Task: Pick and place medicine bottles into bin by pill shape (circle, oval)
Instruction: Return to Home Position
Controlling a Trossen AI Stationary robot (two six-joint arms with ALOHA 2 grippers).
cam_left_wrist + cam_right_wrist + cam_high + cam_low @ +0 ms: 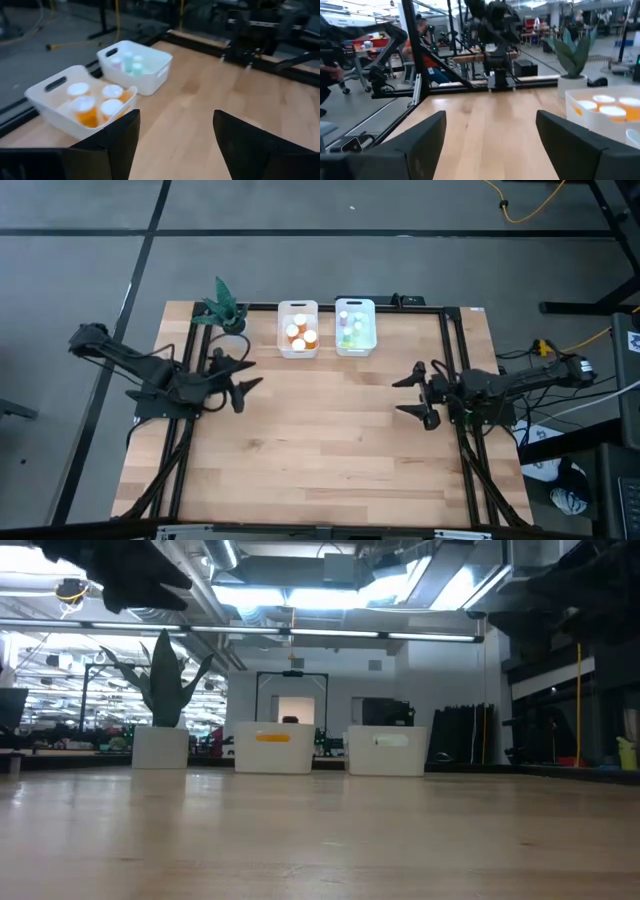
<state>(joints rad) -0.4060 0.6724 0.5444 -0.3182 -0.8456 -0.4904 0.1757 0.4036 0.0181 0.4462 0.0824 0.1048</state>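
Several orange-bodied, white-capped bottles (299, 335) stand in the left white bin (297, 309) at the table's far side; they also show in the left wrist view (95, 106). Several smaller pale bottles (352, 328) stand in the right white bin (356, 306), also seen in the left wrist view (129, 63). My left gripper (243, 375) is open and empty above the table's left part, its fingers pointing right. My right gripper (417, 395) is open and empty above the table's right part, its fingers pointing left.
A small potted green plant (223, 307) stands at the table's far left corner, left of the bins. A black frame (455, 370) runs along the table's sides. Bare wooden tabletop (330, 440) lies between the arms and toward the near edge.
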